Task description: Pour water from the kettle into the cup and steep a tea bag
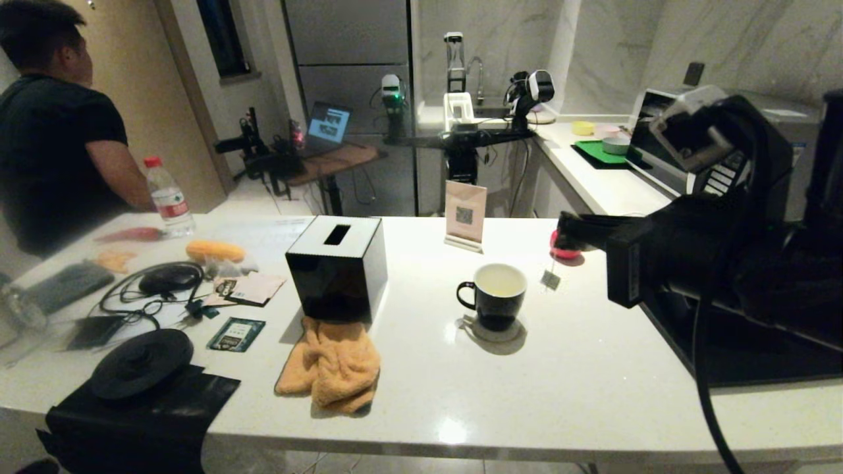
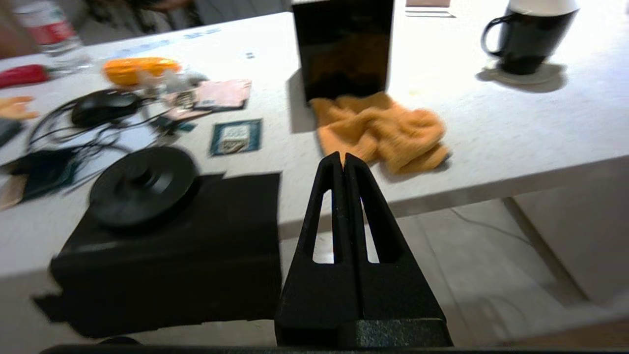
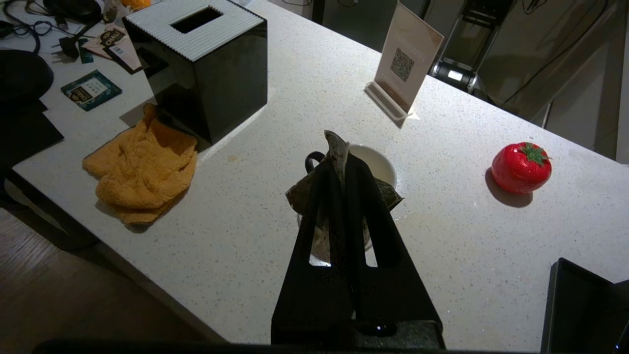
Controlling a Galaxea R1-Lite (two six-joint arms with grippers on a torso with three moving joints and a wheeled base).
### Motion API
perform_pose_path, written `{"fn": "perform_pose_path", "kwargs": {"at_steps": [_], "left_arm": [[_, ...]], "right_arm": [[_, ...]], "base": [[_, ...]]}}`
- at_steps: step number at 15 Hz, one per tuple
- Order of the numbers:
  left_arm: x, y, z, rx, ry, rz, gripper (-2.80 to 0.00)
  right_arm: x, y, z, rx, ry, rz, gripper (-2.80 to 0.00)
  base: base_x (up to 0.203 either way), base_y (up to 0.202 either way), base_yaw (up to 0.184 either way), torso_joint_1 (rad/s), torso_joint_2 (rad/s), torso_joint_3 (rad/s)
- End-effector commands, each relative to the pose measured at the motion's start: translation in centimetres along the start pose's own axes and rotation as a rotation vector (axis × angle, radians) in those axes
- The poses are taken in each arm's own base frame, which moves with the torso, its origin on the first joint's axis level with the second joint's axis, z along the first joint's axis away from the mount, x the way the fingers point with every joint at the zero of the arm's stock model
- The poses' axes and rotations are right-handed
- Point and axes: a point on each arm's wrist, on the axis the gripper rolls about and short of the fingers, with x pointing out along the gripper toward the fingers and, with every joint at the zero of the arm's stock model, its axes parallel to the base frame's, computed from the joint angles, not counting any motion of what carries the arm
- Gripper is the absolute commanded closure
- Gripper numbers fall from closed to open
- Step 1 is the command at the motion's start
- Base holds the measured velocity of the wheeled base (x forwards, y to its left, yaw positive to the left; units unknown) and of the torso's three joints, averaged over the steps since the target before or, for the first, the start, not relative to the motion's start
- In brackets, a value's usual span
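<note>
Grey-green tea bag [image 3: 339,147] sits pinched in your right gripper [image 3: 342,162], fingers closed on it, high up to the right of the black cup [image 1: 492,297]. Cup stands on a coaster [image 1: 490,331] mid white counter [image 1: 579,388], pale water [image 1: 499,284] inside. Red tomato timer [image 3: 521,167] lies beyond; orange cloth [image 1: 332,365] and black tissue box [image 1: 337,268] are to its left. Your left gripper [image 2: 343,160] is closed, empty, by the counter's near edge.

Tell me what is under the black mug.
The mug stands on a round coaster on the white counter. Only the coaster's edge shows; its middle is covered by the mug.
</note>
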Motion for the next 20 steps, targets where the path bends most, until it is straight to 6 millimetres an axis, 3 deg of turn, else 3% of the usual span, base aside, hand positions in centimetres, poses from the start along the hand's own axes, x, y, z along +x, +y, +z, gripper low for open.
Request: {"fn": "perform_pose_path", "kwargs": {"at_steps": [1,4,9,16,20], "left_arm": [[2.8,0.8,2.9,-0.029,0.105,-0.074,0.0],[5.3,1.2,5.6,-0.051,0.135,-0.237,0.0],[9.6,-0.3,7.7,-0.069,0.163,-0.501,0.0],[16.8,-3.9,8.3,-0.052,0.18,-0.685,0.0],[19.4,-6.2,8.5,-0.04,0.115,-0.75,0.0]], "right_arm": [[0.1,0.1,0.3,0.006,-0.03,0.023,0.0],[0.1,0.2,0.8,0.004,-0.071,0.096,0.0],[-0.1,0.4,1.5,-0.047,-0.107,0.204,0.0],[0.4,0.5,3.9,-0.06,-0.175,0.22,0.0],[0.7,0.5,4.0,-0.062,-0.174,0.22,0.0]], "base": [[0.0,0.0,0.0,0.0,0.0,0.0],[0.0,0.0,0.0,0.0,0.0,0.0],[0.0,0.0,0.0,0.0,0.0,0.0],[0.0,0.0,0.0,0.0,0.0,0.0],[0.0,0.0,0.0,0.0,0.0,0.0]]}}
